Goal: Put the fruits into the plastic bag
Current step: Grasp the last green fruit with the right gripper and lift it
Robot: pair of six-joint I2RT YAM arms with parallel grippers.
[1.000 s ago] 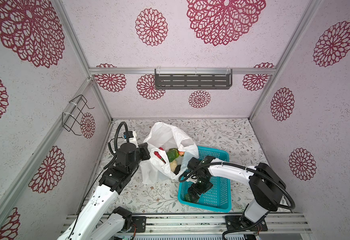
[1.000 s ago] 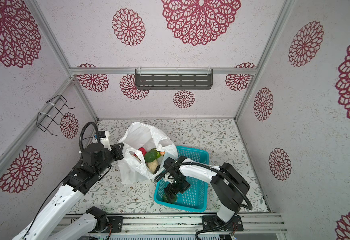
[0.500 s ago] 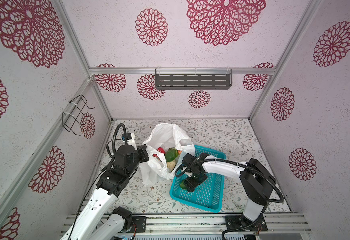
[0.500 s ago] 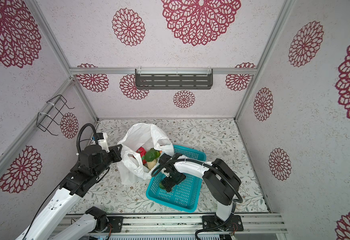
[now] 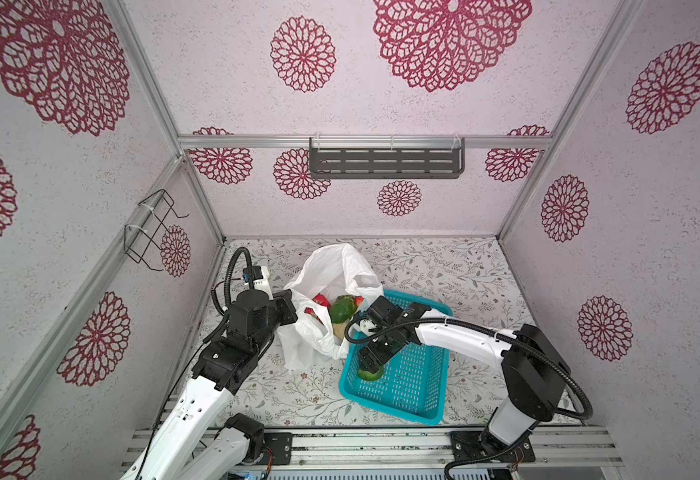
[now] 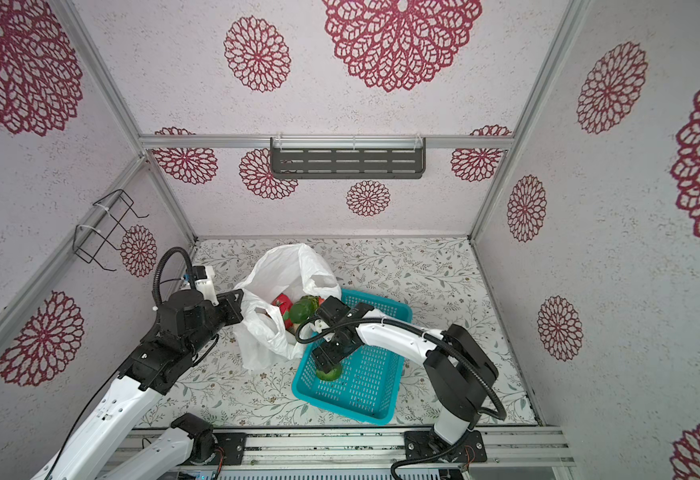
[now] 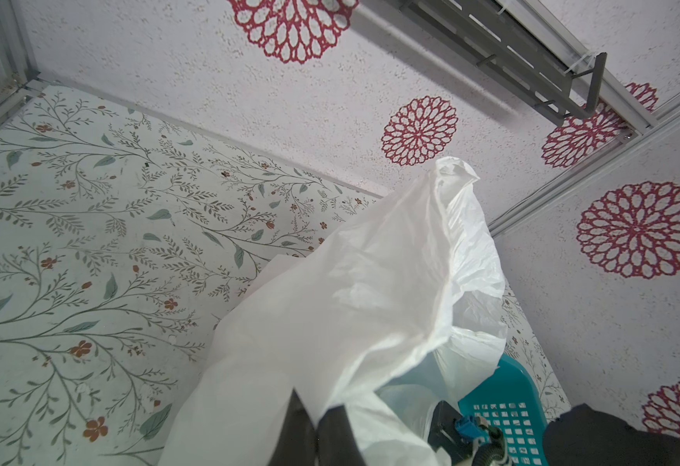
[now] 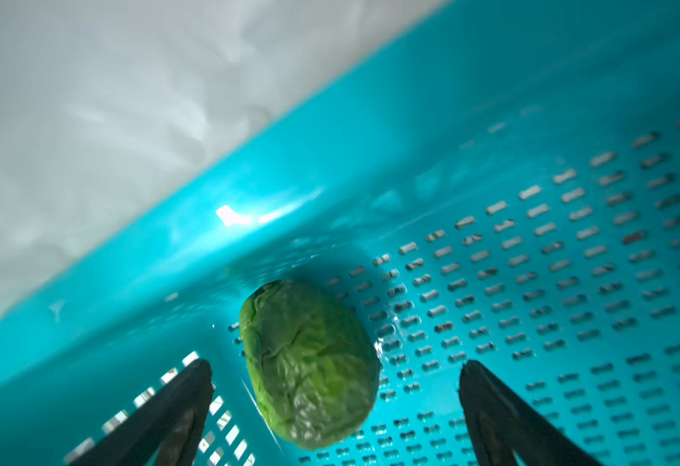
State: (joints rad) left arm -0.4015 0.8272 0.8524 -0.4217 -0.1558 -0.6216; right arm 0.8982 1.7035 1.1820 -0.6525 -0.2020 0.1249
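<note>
One plastic bag (image 5: pixel 331 266), one basket (image 5: pixel 410 386), one bumpy light-green fruit (image 8: pixel 310 363).

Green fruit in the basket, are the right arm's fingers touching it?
Apart. Right wrist view: the fingers stand either side of the green fruit, basket showing in both gaps.

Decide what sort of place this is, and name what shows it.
Likely a robot test cell styled like a home: wallpapered panels in aluminium framing, two arms bolted to a front rail, a floral tabletop.
</note>
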